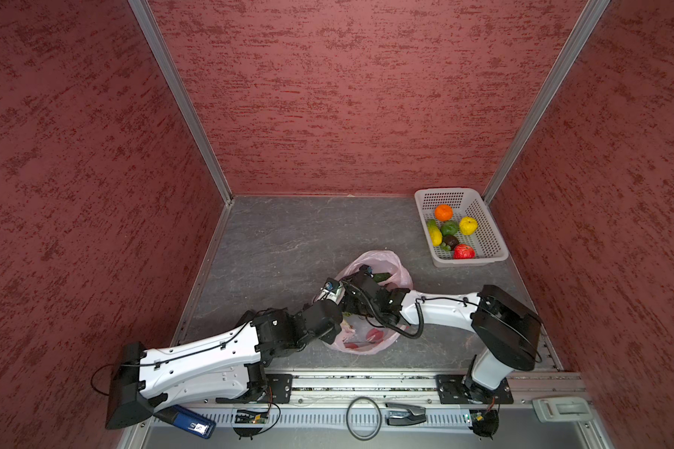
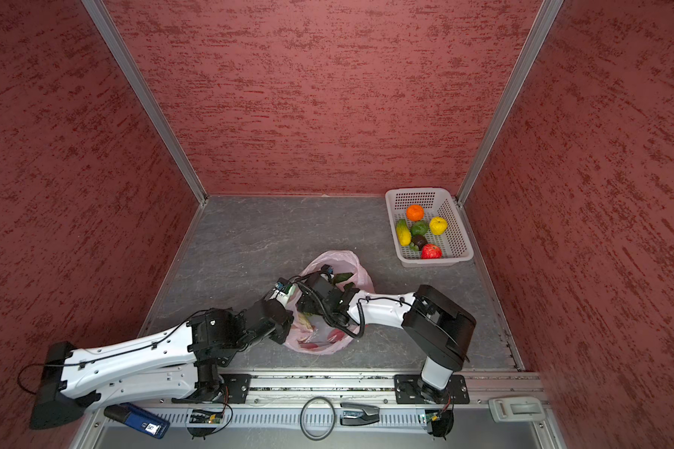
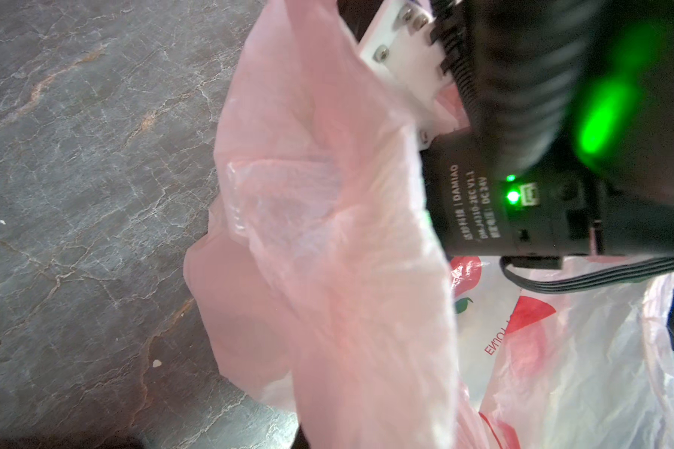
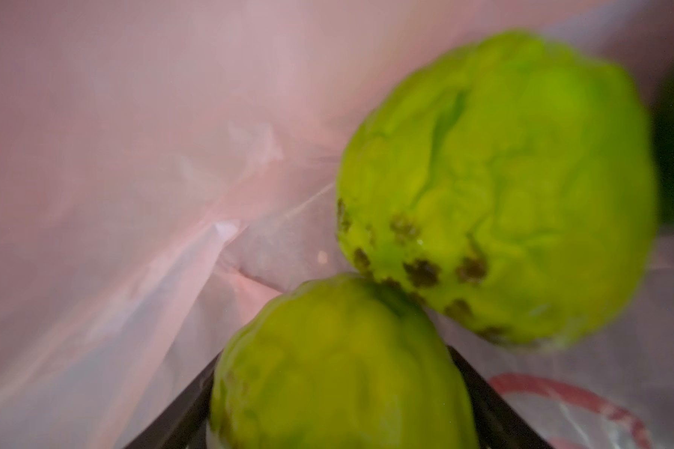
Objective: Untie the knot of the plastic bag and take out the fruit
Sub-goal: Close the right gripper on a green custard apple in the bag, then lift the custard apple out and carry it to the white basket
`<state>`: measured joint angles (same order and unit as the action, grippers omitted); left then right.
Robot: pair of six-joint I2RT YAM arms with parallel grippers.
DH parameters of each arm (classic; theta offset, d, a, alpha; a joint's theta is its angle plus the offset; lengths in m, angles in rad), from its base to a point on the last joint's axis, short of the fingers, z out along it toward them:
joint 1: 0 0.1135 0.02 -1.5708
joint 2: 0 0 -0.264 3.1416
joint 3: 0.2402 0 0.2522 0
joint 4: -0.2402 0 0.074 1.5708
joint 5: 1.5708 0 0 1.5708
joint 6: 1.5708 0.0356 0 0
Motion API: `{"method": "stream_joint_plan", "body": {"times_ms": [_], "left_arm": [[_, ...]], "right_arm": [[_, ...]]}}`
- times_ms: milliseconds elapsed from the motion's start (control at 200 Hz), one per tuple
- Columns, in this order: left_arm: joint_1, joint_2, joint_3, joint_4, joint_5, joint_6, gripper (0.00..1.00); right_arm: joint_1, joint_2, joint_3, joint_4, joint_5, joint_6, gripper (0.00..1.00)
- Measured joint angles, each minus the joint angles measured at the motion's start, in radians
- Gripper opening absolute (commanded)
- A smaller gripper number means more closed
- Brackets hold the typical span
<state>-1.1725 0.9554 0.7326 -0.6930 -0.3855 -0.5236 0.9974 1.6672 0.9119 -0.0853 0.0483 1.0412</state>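
- "DAMIAO", "DM-J4310-2EC V1.1" and "DC 24V", white print on the black motor housing (image 3: 483, 202) just behind the right gripper (image 4: 335, 350) (one further line is too small to read).
- Red lettering starting "ENJO" on the plastic bag (image 3: 495, 338), beside that housing (rest unclear).
- White label on the blue device (image 1: 193, 423), well apart from the right gripper: illegible.

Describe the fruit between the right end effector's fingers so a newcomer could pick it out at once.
On the grey table lies the pink plastic bag, mouth open, with the right end effector reaching in. Inside, two lumpy bright green fruits lie close together. The wanted fruit sits between the black fingers; its neighbour lies beyond them, with dark blotches.
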Motion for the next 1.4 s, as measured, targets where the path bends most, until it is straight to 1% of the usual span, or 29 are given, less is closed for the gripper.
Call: {"method": "stream_joint_plan", "body": {"times_ms": [200, 586, 771, 1087, 1252, 1398], "left_arm": [[0.009, 0.0, 0.0, 0.014, -0.018, 0.0, 0.0], [0.023, -0.009, 0.0, 0.024, -0.035, 0.006, 0.0], [0.024, -0.011, 0.0, 0.034, -0.035, 0.018, 0.0], [0.024, -0.011, 0.0, 0.043, -0.035, 0.031, 0.0], [0.025, -0.011, 0.0, 0.045, -0.034, 0.035, 0.0], [0.026, -0.011, 0.0, 0.051, -0.034, 0.039, 0.0]], "right_arm": [[0.011, -0.109, 0.0, -0.073, 0.001, -0.017, 0.64], [0.088, -0.275, 0.013, -0.25, 0.009, -0.029, 0.64], [0.093, -0.33, 0.074, -0.333, 0.045, -0.039, 0.64], [0.093, -0.409, 0.227, -0.464, 0.107, -0.058, 0.65], [0.068, -0.447, 0.299, -0.52, 0.137, -0.084, 0.65], [-0.01, -0.478, 0.346, -0.539, 0.14, -0.117, 0.65]]}}
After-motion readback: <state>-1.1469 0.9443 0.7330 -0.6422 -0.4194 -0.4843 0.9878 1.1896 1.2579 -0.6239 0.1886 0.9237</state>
